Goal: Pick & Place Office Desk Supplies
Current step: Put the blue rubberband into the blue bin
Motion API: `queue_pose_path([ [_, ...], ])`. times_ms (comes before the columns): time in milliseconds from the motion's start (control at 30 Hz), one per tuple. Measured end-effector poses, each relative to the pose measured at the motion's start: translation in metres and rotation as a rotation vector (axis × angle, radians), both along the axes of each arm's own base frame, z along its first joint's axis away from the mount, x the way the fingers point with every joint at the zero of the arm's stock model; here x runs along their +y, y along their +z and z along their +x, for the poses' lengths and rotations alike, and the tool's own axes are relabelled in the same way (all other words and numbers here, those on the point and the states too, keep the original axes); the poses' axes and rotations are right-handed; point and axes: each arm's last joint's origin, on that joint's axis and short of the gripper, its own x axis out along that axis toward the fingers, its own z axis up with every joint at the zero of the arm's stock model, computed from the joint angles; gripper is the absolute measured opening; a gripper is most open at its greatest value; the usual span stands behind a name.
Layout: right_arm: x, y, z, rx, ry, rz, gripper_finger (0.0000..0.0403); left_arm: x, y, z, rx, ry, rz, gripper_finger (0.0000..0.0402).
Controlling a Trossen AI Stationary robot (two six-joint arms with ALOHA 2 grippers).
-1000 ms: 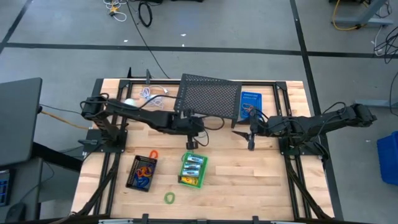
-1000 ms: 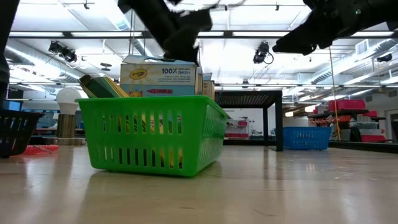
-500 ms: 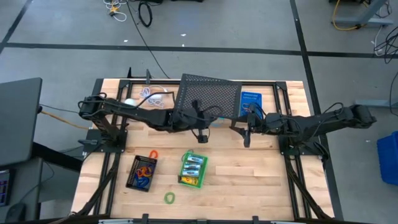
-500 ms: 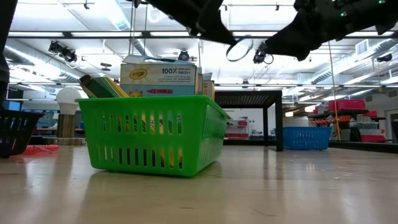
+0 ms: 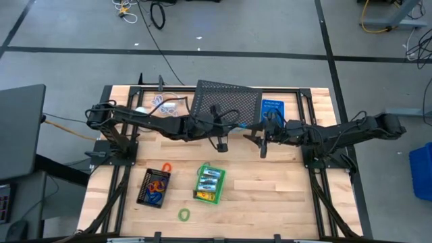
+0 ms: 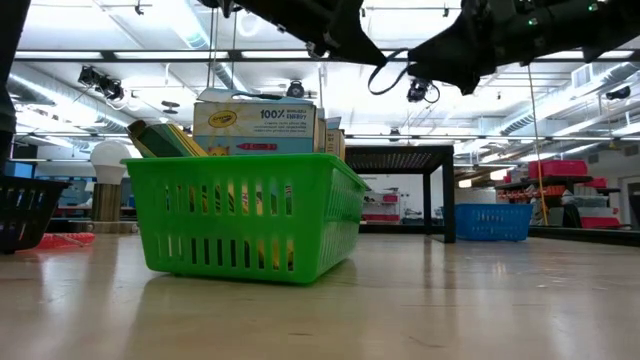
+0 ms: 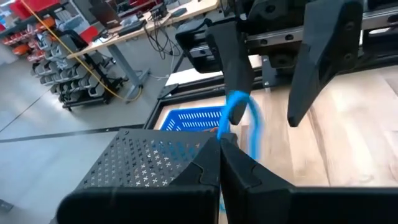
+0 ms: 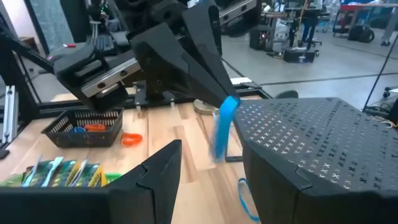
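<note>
Above the middle of the wooden table (image 5: 270,189), the left gripper (image 5: 221,143) is pinched shut on a thin blue loop (image 7: 238,112) that hangs from its fingertips, right in front of the right gripper (image 5: 259,143), whose fingers stand apart on either side of the loop, seemingly without touching it, though the overhead view is too small to be sure. Below them the green basket (image 5: 208,184) holds yellow crayon boxes (image 6: 256,127). A black basket (image 5: 154,187) beside it holds coloured loops, and one green loop (image 5: 183,214) lies loose on the table.
</note>
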Motion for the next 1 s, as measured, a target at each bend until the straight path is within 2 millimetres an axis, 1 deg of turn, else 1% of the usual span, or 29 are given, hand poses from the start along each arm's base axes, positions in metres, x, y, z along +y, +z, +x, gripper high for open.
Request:
queue_pose_path([
  [333, -0.0072, 0.0005, 0.0001, -0.005, -0.026, 0.001, 0.0180, 0.0002, 0.0002, 0.0002, 0.000, -0.003, 0.008, 0.0001],
  [800, -0.0090, 0.0018, 0.0004, -0.020, -0.014, 0.009, 0.0179, -0.0006, 0.0031, 0.0013, -0.030, -0.035, 0.004, 0.0001],
  [900, -0.0089, 0.0028, 0.0006, -0.030, -0.010, 0.006, 0.0167, -0.0006, 0.0029, 0.0014, -0.030, -0.042, 0.001, 0.0001],
  [1000, -0.0089, 0.0038, 0.0007, -0.040, -0.008, 0.000, 0.0137, -0.0008, 0.0031, 0.0015, -0.032, -0.044, 0.001, 0.0001],
])
